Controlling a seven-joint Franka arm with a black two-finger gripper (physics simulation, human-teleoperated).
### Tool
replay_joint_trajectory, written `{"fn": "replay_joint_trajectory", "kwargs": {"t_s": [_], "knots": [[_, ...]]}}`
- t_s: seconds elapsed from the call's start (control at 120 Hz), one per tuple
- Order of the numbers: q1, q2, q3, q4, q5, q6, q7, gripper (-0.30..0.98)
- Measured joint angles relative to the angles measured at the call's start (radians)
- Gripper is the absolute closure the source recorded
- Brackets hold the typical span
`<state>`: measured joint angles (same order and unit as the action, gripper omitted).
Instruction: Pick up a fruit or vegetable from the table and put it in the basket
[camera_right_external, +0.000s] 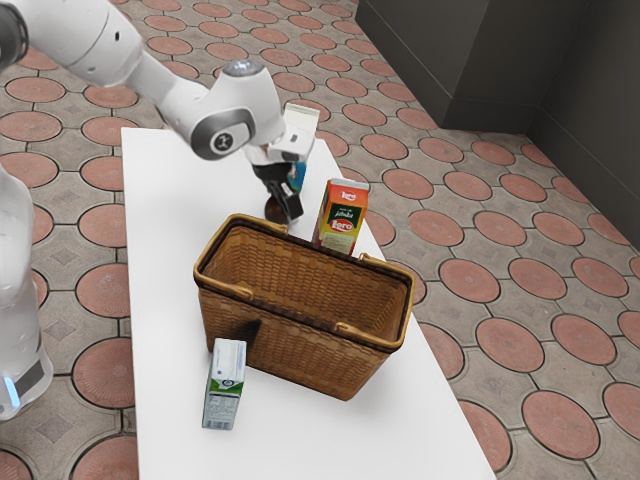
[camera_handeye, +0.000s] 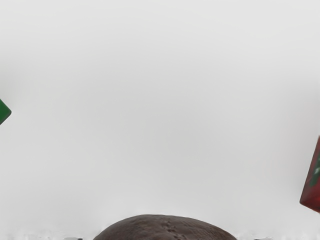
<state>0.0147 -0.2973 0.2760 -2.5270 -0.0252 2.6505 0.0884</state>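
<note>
my gripper is down at the dark brown, rough-skinned fruit or vegetable, which is outside the basket; can't tell how far open i am or if i have hold of it. white carton with blue is right behind my hand in the exterior view. red-orange juice carton with a green label stands upright nearby, close to the basket. brown wicker basket is on the white table, both handles folded down on the rim. white-and-green carton stands beside the basket, on the side away from my hand.
</note>
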Motion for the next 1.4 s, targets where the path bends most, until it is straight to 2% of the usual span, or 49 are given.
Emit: {"fn": "replay_joint_trajectory", "kwargs": {"t_s": [0.117,0.333,0.6,0.808,0.975,1.4], "knots": [[-0.002,-0.053,0.000,-0.003,0.007,-0.047,-0.009,0.35],[-0.002,-0.235,-0.014,-0.004,0.066,-0.174,-0.034,0.37],[0.004,-0.467,-0.132,0.017,0.074,-0.400,-0.056,0.39],[0.001,-0.486,-0.306,0.153,0.043,-0.551,-0.073,0.39],[0.000,-0.485,-0.477,0.175,-0.019,-0.608,-0.100,0.39],[0.006,-0.464,-0.615,0.171,-0.098,-0.640,-0.168,0.39]]}}
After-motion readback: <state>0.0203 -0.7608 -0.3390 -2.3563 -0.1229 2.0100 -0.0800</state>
